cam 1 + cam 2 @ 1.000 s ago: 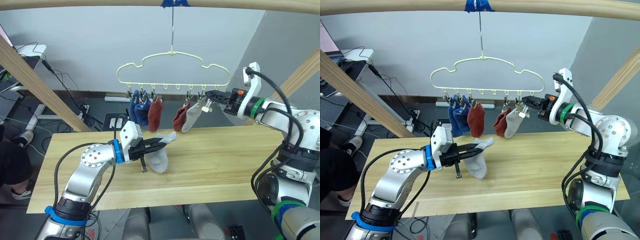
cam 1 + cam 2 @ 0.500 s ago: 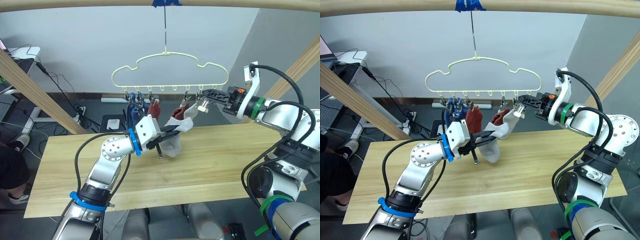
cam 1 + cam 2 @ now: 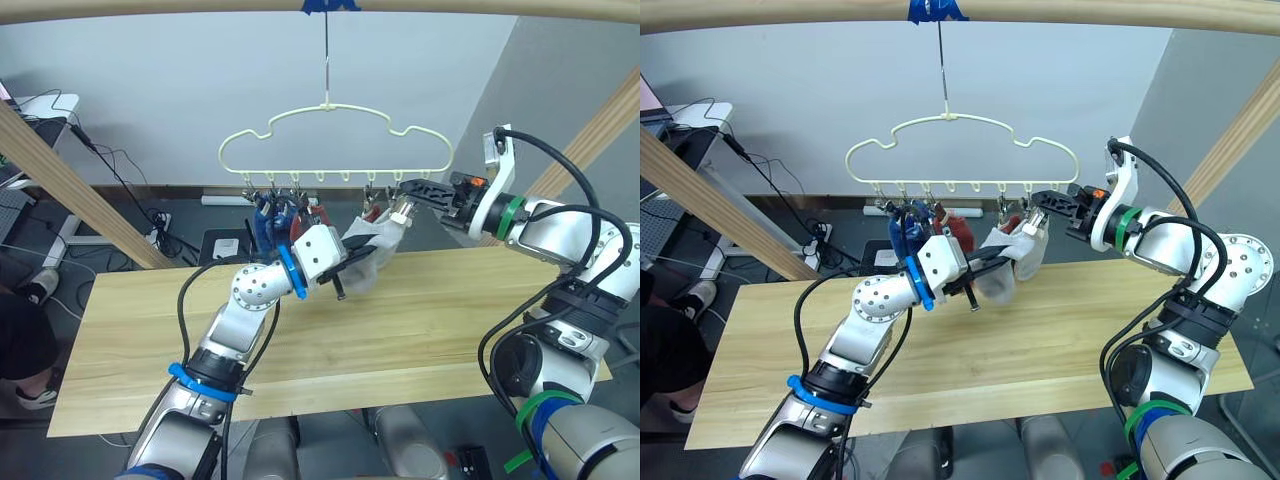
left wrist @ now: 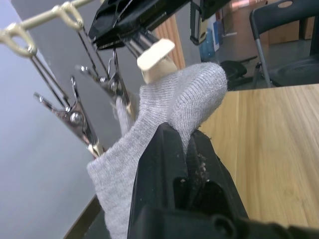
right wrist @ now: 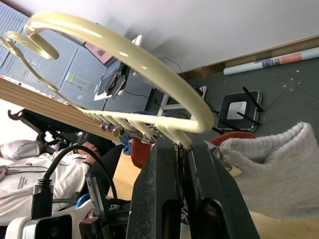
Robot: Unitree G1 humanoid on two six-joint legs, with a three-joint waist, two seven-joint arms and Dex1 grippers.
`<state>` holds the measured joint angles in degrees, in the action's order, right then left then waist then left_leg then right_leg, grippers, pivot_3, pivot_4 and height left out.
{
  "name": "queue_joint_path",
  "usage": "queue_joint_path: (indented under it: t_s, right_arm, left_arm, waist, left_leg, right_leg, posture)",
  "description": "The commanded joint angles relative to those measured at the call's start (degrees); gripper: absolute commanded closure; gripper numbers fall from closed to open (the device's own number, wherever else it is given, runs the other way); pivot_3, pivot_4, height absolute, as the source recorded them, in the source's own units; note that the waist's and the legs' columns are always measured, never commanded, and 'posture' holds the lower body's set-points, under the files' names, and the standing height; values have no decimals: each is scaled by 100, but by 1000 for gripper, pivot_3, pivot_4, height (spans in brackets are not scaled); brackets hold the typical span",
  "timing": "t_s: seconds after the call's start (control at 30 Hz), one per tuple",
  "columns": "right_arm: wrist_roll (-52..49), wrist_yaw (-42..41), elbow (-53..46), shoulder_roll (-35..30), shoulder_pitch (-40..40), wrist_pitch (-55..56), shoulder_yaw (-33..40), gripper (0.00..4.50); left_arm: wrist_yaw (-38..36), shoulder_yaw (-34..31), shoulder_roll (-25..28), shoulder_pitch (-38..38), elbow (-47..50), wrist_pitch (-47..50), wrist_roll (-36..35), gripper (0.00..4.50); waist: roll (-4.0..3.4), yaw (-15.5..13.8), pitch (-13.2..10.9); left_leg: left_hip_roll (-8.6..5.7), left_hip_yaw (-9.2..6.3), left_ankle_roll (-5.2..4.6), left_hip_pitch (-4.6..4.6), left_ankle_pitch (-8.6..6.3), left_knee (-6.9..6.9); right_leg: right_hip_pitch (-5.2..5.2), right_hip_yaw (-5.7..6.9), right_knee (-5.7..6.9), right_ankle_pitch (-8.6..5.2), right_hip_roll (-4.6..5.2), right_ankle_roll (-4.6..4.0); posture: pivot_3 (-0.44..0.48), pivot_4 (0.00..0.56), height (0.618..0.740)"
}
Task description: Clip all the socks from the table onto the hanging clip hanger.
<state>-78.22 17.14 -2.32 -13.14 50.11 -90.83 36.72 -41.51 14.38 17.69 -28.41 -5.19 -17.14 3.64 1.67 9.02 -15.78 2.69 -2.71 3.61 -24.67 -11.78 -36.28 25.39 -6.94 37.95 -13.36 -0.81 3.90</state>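
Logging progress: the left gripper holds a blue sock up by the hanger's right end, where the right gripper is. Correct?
No, the sock in the left gripper is light grey, as the left wrist view shows. It is indeed up by the clip hanger's right end, where the right gripper is.

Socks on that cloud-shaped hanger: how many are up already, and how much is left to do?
Blue socks, red ones and a grey sock already hang from the hanger; the exact count is hard to tell. The left gripper holds the last grey sock up to a clip that the right gripper is pinching. No socks lie on the table. Only this clipping remains.
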Motion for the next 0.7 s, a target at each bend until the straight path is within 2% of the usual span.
queue_joint_path:
  t_s: [0.03, 0.3, 0.6, 0.7]
  right_arm:
    - [-724, 301, -108, -101, -72, 332, -198, 4500]
    - [-1948, 958, -122, -665, -487, 1296, -1074, 4500]
    - [-2840, 1143, -243, -1321, -748, 2287, -1984, 4500]
    - [-3010, 1149, -266, -1478, -775, 2545, -2167, 3722]
  left_arm:
    - [153, 23, -94, -170, -7, -182, 23, 4488]
    - [487, -49, -196, -370, -147, -498, 102, 4488]
    - [481, 15, -167, -351, -140, -522, 101, 4488]
    - [472, 69, -181, -348, -187, -536, 143, 4500]
  waist:
    - [0, 34, 0]
    - [0, 54, 0]
    - [0, 52, 0]
    - [0, 49, 0]
  left_leg:
    - [0, 0, 0, 0, 0, 0]
    - [0, -1, 0, -1, 0, 0]
    - [-1, -1, -1, -1, 0, 0]
    - [0, -1, -1, -2, 0, 0]
  right_leg:
    - [0, 0, 0, 0, 0, 0]
    - [-1, 0, -2, -1, 0, 1]
    - [-1, 0, -2, -1, 0, 2]
    - [-1, -1, -3, -2, 0, 3]
  posture:
    - [-185, 258, 740]
    - [-184, 259, 740]
    - [-183, 258, 740]
    - [-183, 258, 740]
